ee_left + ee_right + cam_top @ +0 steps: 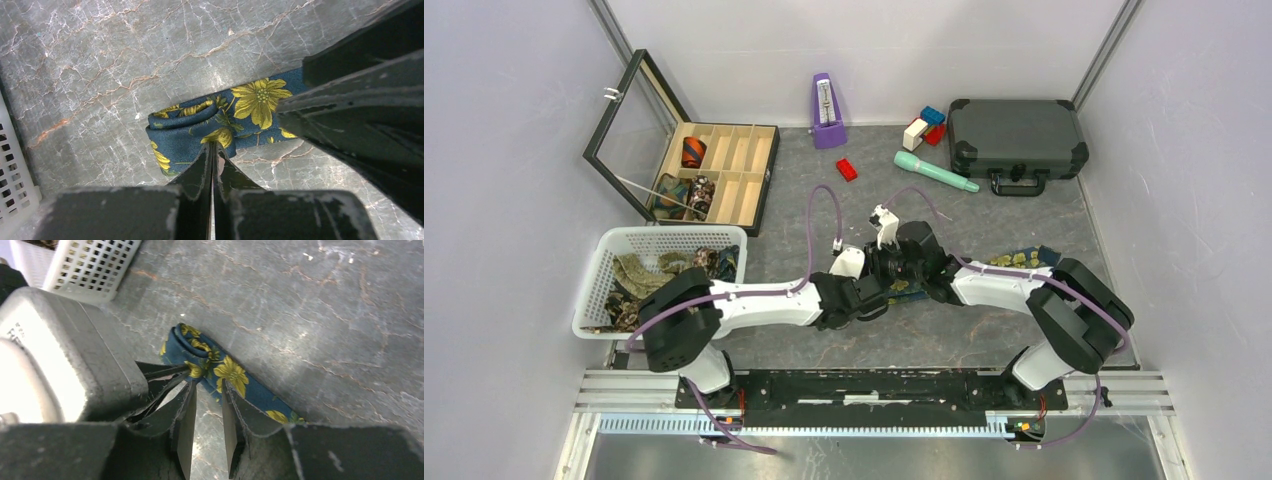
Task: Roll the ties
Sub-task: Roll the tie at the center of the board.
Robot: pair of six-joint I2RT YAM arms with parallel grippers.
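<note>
A navy tie with yellow flowers point(1024, 259) lies across the table's middle. Its left end is folded into a small loose roll point(190, 127), which also shows in the right wrist view point(197, 347). My left gripper point(214, 146) is shut, its tips pinching the near edge of that roll; in the top view it point(887, 290) meets the right gripper. My right gripper point(207, 387) is slightly open, its fingertips point(191, 390) above the tie beside the roll, right next to the left fingers point(162, 371). More loose ties point(639, 275) fill the basket. Rolled coils point(696, 190) sit in the wooden box.
A white basket point(594, 290) stands at the left, also in the wrist views point(12, 175) point(90, 265). An open wooden compartment box point(744, 165) is at the back left. A purple metronome point(827, 112), red block point(846, 169), teal tool point(934, 171) and black case point(1016, 140) stand behind.
</note>
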